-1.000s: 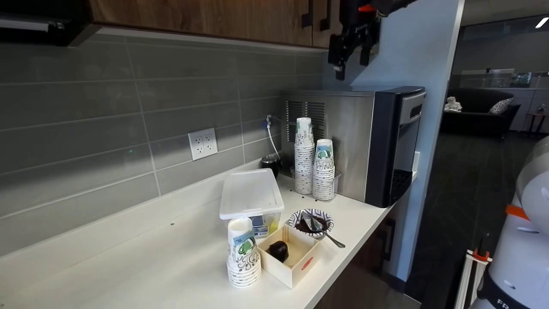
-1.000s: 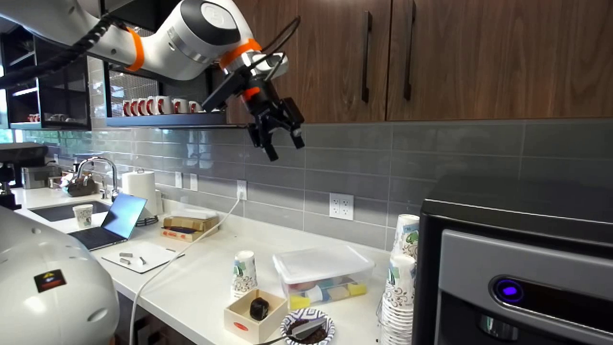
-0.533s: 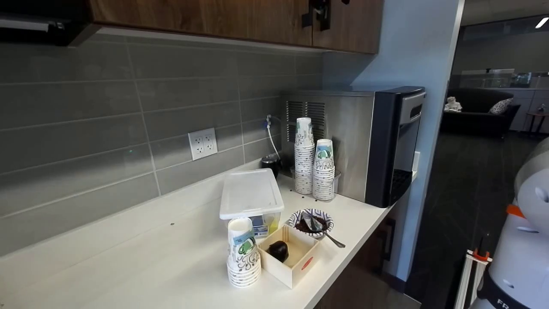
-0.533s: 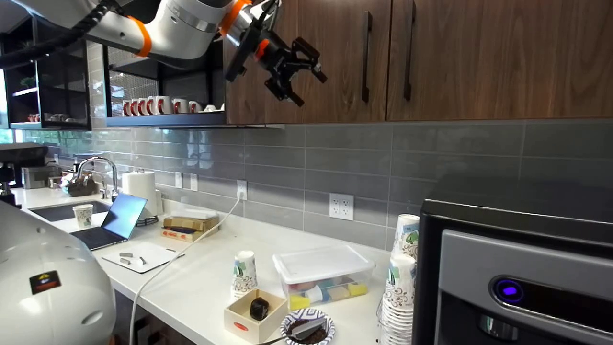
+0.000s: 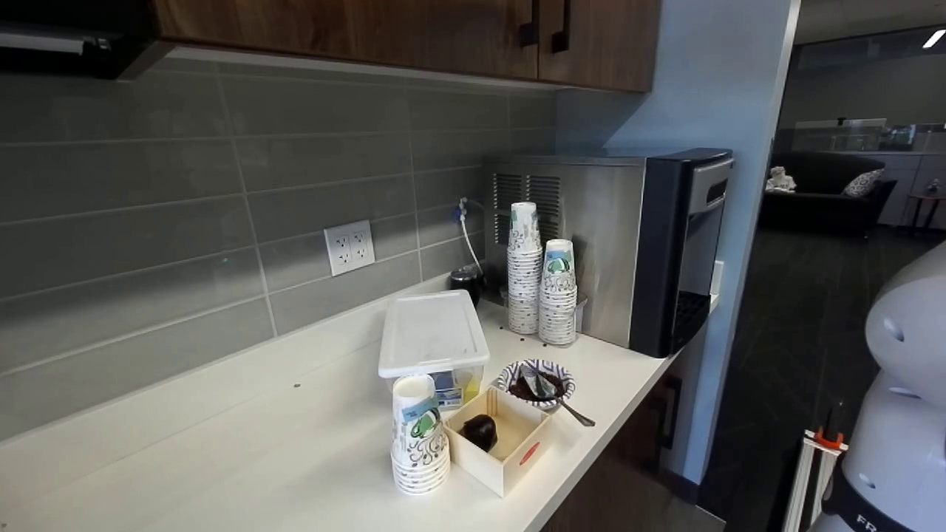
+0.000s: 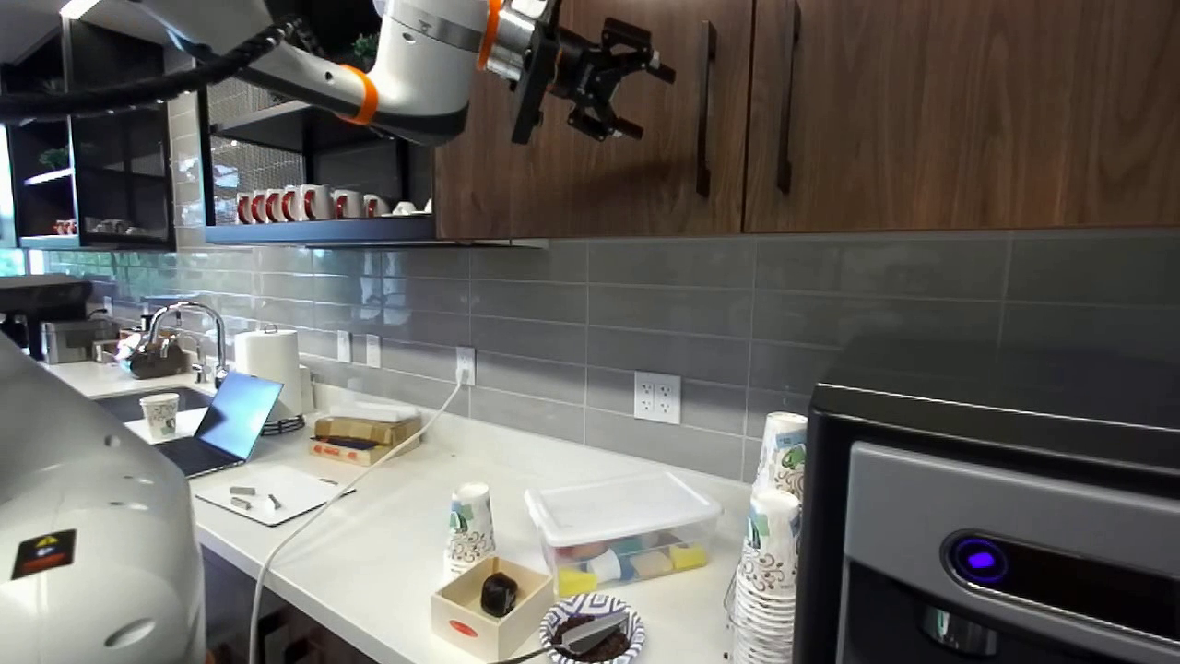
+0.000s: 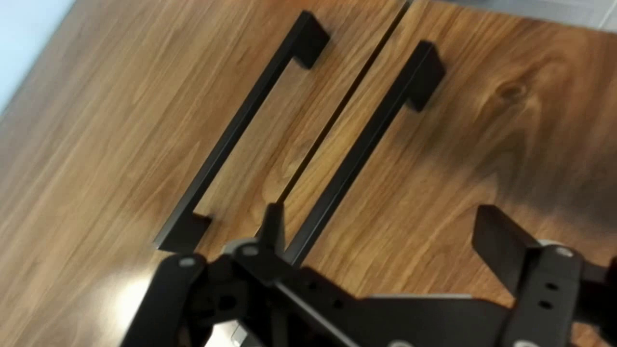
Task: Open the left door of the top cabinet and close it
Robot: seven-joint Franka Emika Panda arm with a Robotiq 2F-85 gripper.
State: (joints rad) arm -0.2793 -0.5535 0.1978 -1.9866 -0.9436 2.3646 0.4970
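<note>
The brown wood-grain top cabinet [image 6: 977, 120] is shut. Its left door [image 6: 636, 189] is flush, with a black vertical bar handle [image 6: 706, 111] on its right edge. The door also shows in an exterior view [image 5: 355, 37]. My gripper [image 6: 646, 100] is open and empty in front of this door, left of the handle and apart from it, fingers pointing right. In the wrist view, turned over, the left door [image 7: 506, 164] lies on the right. Its handle [image 7: 361, 140] runs diagonally; its lower-left end passes behind my left-hand finger. The open gripper [image 7: 379, 208] has wood between its fingers.
The right door's handle [image 6: 788, 97] is close beside. An open shelf with mugs [image 6: 313, 202] is left of the cabinet. Below, the counter holds a lidded plastic box [image 6: 627, 526], a wooden box [image 6: 493, 613], a bowl [image 6: 590, 609], cup stacks [image 5: 525, 281] and a dark-grey appliance [image 6: 1014, 415].
My gripper has risen and moved right toward the left door's handle, turning from pointing down to pointing right. It has left an exterior view at the top. The doors have not moved.
</note>
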